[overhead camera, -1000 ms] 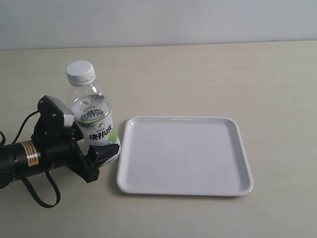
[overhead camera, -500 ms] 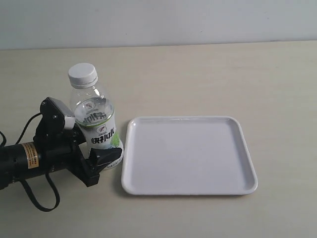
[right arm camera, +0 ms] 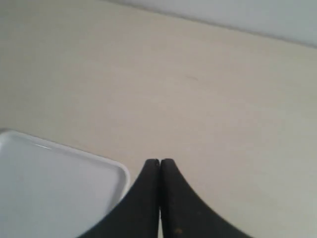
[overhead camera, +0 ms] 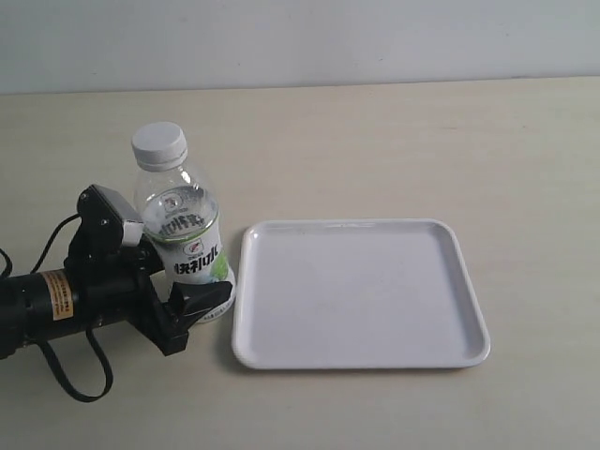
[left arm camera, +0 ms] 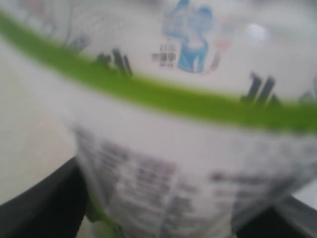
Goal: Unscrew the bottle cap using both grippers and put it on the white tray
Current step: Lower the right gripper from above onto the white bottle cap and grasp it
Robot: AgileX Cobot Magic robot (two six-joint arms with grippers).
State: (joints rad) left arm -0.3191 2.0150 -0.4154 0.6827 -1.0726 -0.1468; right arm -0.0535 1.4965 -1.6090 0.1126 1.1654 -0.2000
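The clear bottle point(overhead camera: 183, 225) with its white-and-green label stands upright at the left, and the white ribbed bottle cap point(overhead camera: 158, 142) sits on its neck. My left gripper point(overhead camera: 202, 283) reaches in from the left and is shut on the bottle's lower part. In the left wrist view the blurred label point(left arm camera: 188, 124) fills the picture, with a dark finger point(left arm camera: 44, 208) on one side and another point(left arm camera: 282, 223) on the other. The white tray point(overhead camera: 361, 291) lies just right of the bottle, nearly touching it. My right gripper point(right arm camera: 159, 162) is shut on nothing, above the table beside a corner of the tray point(right arm camera: 54, 183); the exterior view does not show it.
The light beige table point(overhead camera: 422, 150) stretches behind and to the right of the tray. A pale wall point(overhead camera: 300, 37) runs along the table's far edge. The left arm's black cable point(overhead camera: 80, 375) loops on the table near the front left.
The left gripper and the bottle have shifted a little to the right, and the tray has slid right with them. The bottle stands about as upright as before.
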